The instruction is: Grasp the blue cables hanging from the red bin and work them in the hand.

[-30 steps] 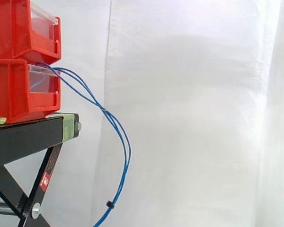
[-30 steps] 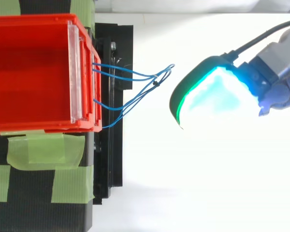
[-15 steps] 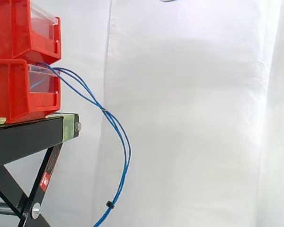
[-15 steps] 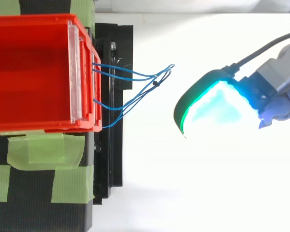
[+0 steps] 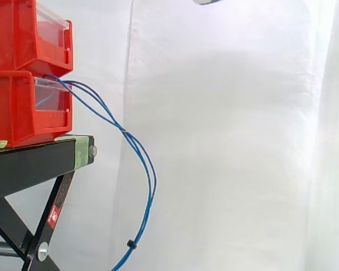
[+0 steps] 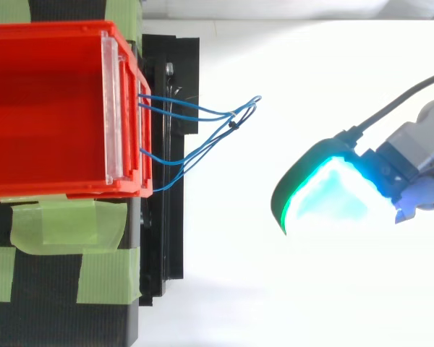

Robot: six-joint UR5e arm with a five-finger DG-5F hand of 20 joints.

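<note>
Drifting toward 5 o'clock in the top view, the robot hand now sits well apart from the thin blue cables at its 10 o'clock. I cannot tell whether it is apart or closed. The cables look light, limp and slippery as they droop from the lower red plastic bin. The free mid-loop seems the best place to take hold.

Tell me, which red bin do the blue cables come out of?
The lower red bin, resting on the black stand: the blue cables leave its front and hang down. The upper red bin has none.
</note>
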